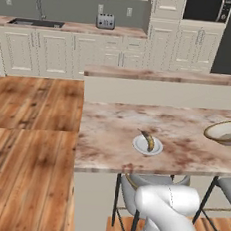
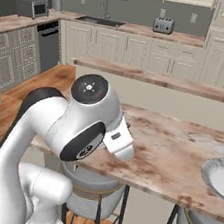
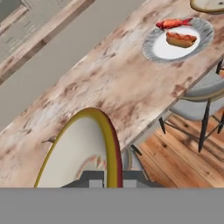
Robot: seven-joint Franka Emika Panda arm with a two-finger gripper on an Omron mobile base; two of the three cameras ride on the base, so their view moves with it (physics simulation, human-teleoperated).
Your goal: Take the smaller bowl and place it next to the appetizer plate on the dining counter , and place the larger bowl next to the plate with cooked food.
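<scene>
Firstly, the left base view: a cream bowl (image 1: pixel 225 132) with a brown-gold rim hangs tilted at the right edge of the frame, above the dining counter (image 1: pixel 116 132). It is well apart from the appetizer plate (image 1: pixel 148 145), which sits near the counter's front edge, with bare stone between them. A raised ledge (image 1: pixel 160 92) bounds the far side.

Right base view: the arm's wrist and hand cover the counter's near left part. The plate with cooked food (image 2: pixel 215 175) lies at the right border; the stone left of it is bare.

Hand view: the gripper (image 3: pixel 111 178) is clamped on the cream bowl's near rim, the bowl standing edge-on between the jaws. Beyond it the counter's front edge drops to a stool (image 3: pixel 199 94). A second bowl (image 3: pixel 209 4) sits just past the cooked-food plate. I cannot tell which bowl is wider.
</scene>
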